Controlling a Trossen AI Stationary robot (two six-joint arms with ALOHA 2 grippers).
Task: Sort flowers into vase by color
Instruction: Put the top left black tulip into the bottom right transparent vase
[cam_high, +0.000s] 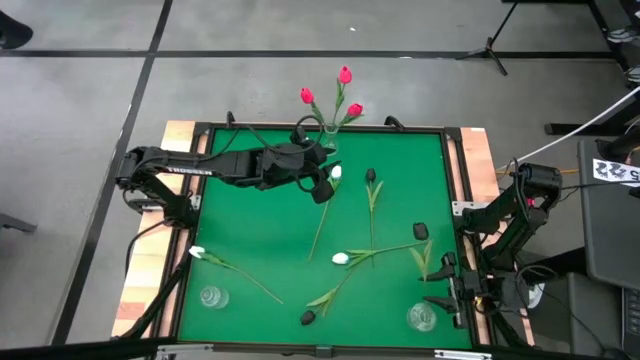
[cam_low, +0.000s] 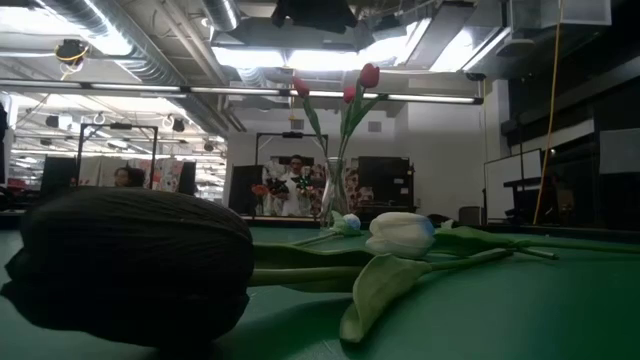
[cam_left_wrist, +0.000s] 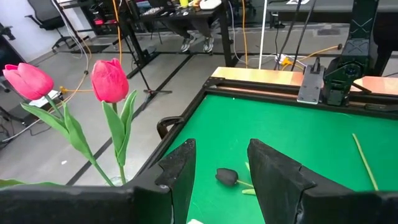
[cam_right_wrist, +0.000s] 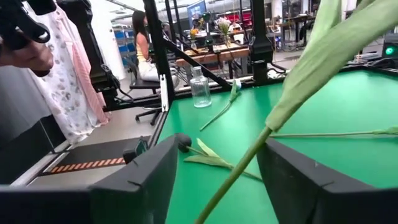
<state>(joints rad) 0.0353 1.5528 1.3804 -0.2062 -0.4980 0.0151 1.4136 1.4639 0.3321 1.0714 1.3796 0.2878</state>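
Black tulip head (cam_low: 135, 262) fills the low view foreground, lying at the counter's near edge; a white tulip (cam_low: 400, 233) lies just behind it. Three pink-red tulips (cam_high: 340, 95) stand in the glass vase (cam_high: 328, 135) at the middle of the far edge of the counter (cam_high: 260, 240). Two vases wait in the near corners, the left (cam_high: 211, 297) one empty, a black tulip upright at the right (cam_high: 421, 317) one. Left gripper (cam_high: 322, 185) hovers near the far edge, just beside the filled vase, jaws open a moderate gap, holding nothing; its wrist view shows a black tulip (cam_left_wrist: 227, 177) lying on the green ahead of the fingers (cam_left_wrist: 180, 168). A white tulip (cam_high: 335, 173) lies directly at this gripper, stem running away toward the near edge. Right gripper (cam_high: 445, 283) is moving slowly at the upright black tulip by the right edge, open; a stem (cam_right_wrist: 249, 158) crosses between its fingers in the wrist view, contact not discernible. Remaining whites and blacks lie scattered mid-counter. Judgement: left arm is nearer; next grasp should cross the stem's long axis below the head.
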